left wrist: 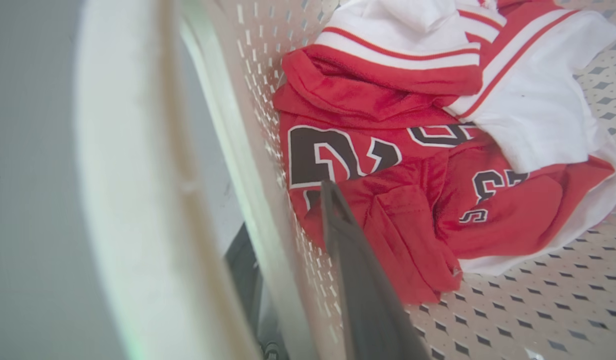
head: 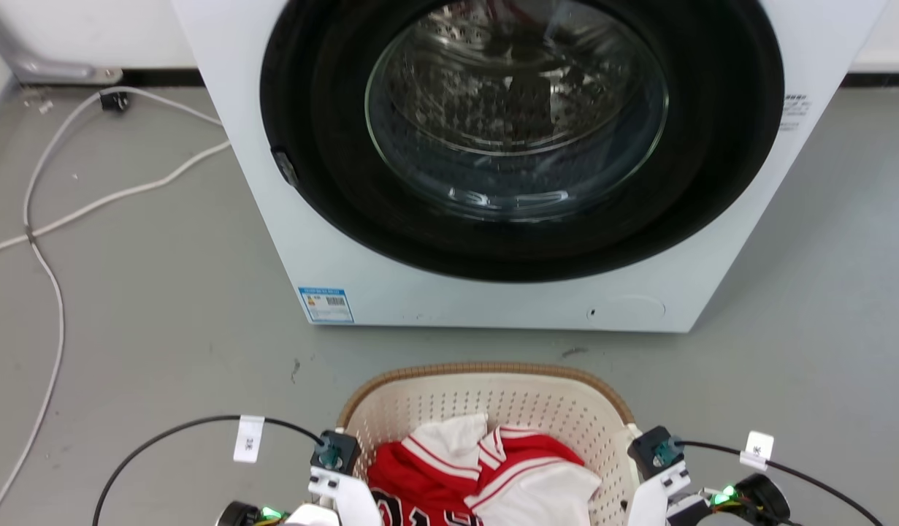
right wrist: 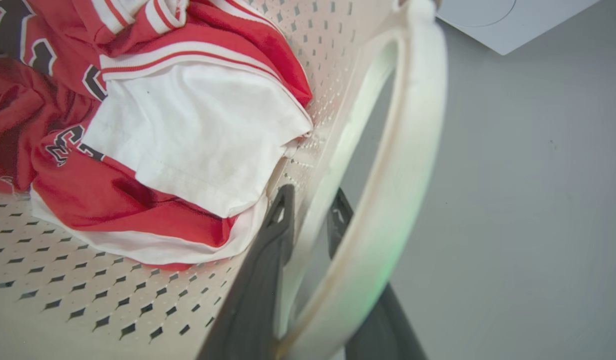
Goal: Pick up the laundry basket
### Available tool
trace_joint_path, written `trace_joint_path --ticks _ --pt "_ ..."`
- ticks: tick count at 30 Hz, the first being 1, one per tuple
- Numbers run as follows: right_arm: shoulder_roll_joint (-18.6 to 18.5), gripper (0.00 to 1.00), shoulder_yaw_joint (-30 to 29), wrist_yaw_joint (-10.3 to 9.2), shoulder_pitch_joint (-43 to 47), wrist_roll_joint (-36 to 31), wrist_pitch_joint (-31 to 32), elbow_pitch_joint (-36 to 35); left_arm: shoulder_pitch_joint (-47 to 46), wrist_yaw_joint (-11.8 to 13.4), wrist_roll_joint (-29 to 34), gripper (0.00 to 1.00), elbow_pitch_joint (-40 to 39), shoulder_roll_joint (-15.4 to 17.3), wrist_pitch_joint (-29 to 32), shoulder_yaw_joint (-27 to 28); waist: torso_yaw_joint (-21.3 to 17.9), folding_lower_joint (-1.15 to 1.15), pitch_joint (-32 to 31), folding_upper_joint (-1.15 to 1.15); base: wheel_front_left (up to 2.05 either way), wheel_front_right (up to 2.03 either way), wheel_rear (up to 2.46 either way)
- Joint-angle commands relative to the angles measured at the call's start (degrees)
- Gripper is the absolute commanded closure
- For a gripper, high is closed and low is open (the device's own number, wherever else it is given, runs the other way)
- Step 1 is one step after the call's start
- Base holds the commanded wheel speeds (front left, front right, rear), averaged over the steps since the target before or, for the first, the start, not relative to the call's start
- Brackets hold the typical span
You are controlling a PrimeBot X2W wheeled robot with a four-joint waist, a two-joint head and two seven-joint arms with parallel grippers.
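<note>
**Laundry basket and surroundings.** The laundry basket (head: 493,370) stood on the grey floor (head: 164,314), just before the washer (head: 332,248) and apart from it. Its brown rim faced the machine. Inside lay crumpled red-and-white jerseys (head: 456,467) with dark numerals, resting on the perforated bottom and against the left wall.

**Right tool** (right wrist: 312,202). One dark finger lay inside the basket against the perforated wall. The other passed through the gap between that wall and the white side handle (right wrist: 408,165). The fingers were drawn narrowly together, with the wall pinched between them.

**Left tool** (left wrist: 285,210). One finger (left wrist: 358,280) lay inside along the wall, its tip beside the jerseys. The other was outside the wall and mostly hidden behind the blurred white handle (left wrist: 122,175). Whether this pair pressed the wall or merely straddled it could not be told.

**Washer.** The round door (head: 515,109) was closed, its glass ringed in black. A blue label (head: 326,304) sat at the lower left corner of the white front. Pale cables (head: 47,241) trailed over the floor to the left of the machine.
</note>
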Motion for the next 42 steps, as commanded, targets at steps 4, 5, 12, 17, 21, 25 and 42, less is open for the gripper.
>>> trace_joint_path --ticks 4,5,12,17,21,25,42 --pt "-1.41 1.00 3.35 0.14 1.81 2.30 0.42 -1.26 1.67 -0.78 -2.58 1.00 -1.34 0.50 0.47 -3.06 0.43 0.01 -2.88 0.00 0.00 0.00 0.00" --pt "-1.63 1.00 3.91 0.14 2.00 2.92 0.57 -1.43 1.90 -0.78 -3.15 1.00 -1.49 0.65 0.47 -3.59 0.45 0.01 -3.16 0.00 0.00 0.00 0.00" --pt "-2.81 1.00 7.71 0.14 2.65 6.85 0.89 -2.03 2.51 -0.78 -6.82 1.00 -1.60 1.38 0.37 -6.96 0.55 0.01 -4.47 0.00 0.00 0.00 0.00" --pt "-3.37 1.00 10.09 0.14 2.79 9.17 0.83 -2.09 2.21 -0.79 -9.08 1.00 -1.27 1.67 0.09 -8.74 0.67 0.01 -5.09 0.00 0.00 0.00 0.00" --pt "-3.38 1.00 11.82 0.14 2.56 10.78 0.60 -2.05 2.13 -0.79 -10.50 1.00 -0.93 1.84 -0.16 -10.23 0.62 0.01 -5.42 0.00 0.00 0.00 0.00" --pt "-3.46 1.00 13.51 0.14 2.12 12.05 0.30 -1.86 1.91 -0.79 -11.88 1.00 -0.72 1.93 -0.28 -11.48 0.54 0.01 -5.48 0.00 0.00 0.00 0.00" --pt "-3.57 1.00 18.66 0.14 0.54 16.63 -0.98 -0.36 0.63 -0.79 -16.64 1.00 0.30 2.32 -1.37 -15.78 0.54 0.01 -5.27 0.00 0.00 0.00 0.00"
